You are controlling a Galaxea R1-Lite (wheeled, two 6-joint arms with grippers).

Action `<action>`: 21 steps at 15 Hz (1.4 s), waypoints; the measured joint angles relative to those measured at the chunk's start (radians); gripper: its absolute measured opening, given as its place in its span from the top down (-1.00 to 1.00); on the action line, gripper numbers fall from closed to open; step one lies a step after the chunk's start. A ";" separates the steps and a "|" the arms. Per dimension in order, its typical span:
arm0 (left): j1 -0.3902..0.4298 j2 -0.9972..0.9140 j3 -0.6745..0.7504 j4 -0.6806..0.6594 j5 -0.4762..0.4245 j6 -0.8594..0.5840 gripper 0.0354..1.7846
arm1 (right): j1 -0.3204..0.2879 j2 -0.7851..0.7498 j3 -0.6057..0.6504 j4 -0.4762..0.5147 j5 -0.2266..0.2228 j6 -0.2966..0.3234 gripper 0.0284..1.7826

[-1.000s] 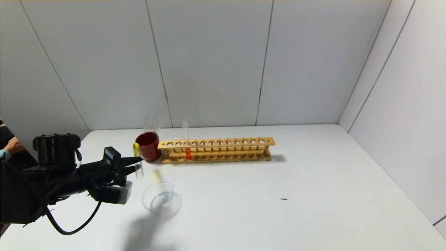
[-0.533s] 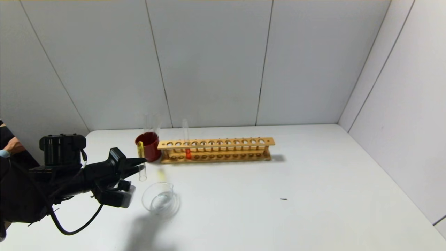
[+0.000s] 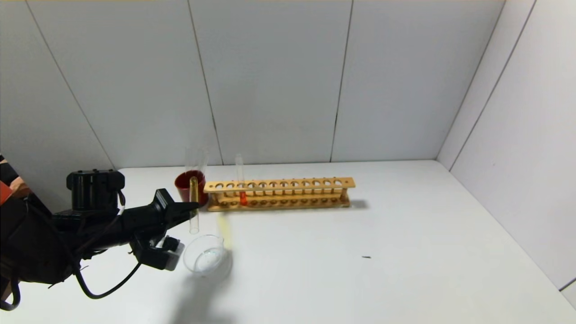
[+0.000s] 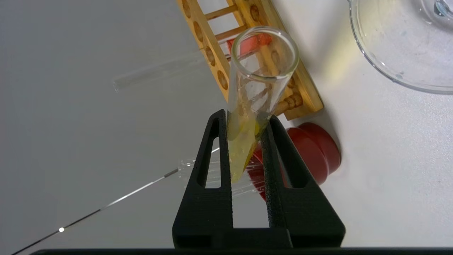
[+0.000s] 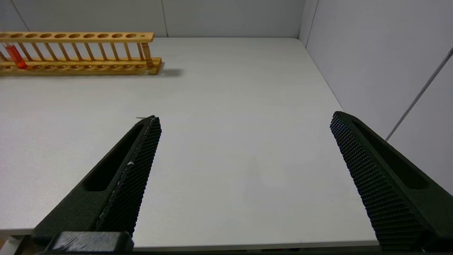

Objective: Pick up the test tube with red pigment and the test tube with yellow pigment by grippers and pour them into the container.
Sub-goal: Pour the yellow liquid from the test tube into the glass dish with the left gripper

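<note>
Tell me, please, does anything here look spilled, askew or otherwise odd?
Nothing looks spilled. The left gripper holds the test tube with yellow pigment upside down, mouth just above the container, as for pouring. The test tube with red pigment stands upright in the wooden rack.

Your left arm is all black, chunky, with a round capped motor housing sitting on top near the back and a fat black cable drooping in a loop underneath. A little white-grey box is bolted under the wrist. The left gripper (image 3: 194,206) ends in two black pointed fingers (image 4: 212,148), matte and grainy, each with a long slot cut through it, joined at a solid black base block. Your right gripper (image 5: 246,122) has the same black tapered, slotted fingers (image 5: 143,148), but their inner faces are covered in a fine diamond-grid grip texture.
</note>
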 joint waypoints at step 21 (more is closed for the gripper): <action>0.032 0.031 -0.040 -0.091 -0.022 0.137 0.69 | 0.000 0.000 0.000 0.000 0.000 0.000 -0.96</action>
